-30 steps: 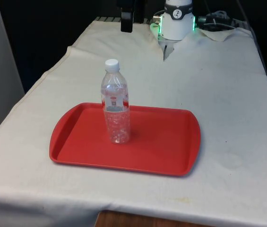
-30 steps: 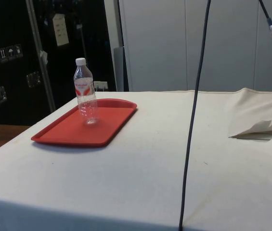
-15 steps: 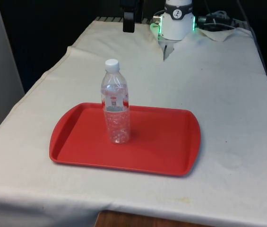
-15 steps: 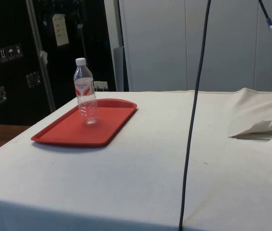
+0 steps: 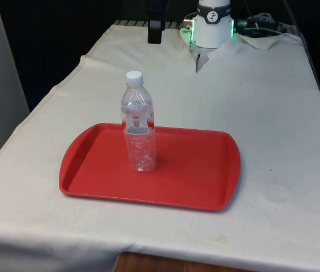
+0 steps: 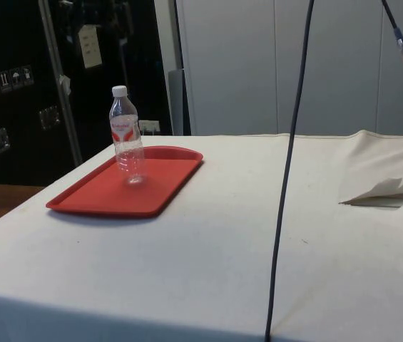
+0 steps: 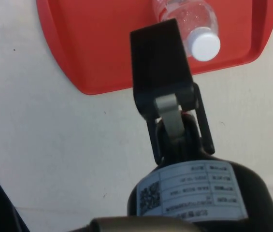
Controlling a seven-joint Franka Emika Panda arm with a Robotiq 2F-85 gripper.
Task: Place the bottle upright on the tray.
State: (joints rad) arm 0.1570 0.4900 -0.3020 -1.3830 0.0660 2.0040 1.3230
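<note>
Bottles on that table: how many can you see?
1. A single clear bottle with a white cap stands upright on the red tray, toward the front view's left half of it. Nothing on the table could hide another.

Bottle (image 5: 139, 126) — clear, glossy plastic with a smooth white plastic cap (image 7: 204, 44) and a printed red-and-white label. Tray (image 5: 193, 175) — red plastic, smooth, with a faint sheen. Cloth (image 5: 261, 102) over the table — white fabric, matt, lightly creased and faintly stained. Gripper (image 7: 160, 72) — matt black plastic.
</note>
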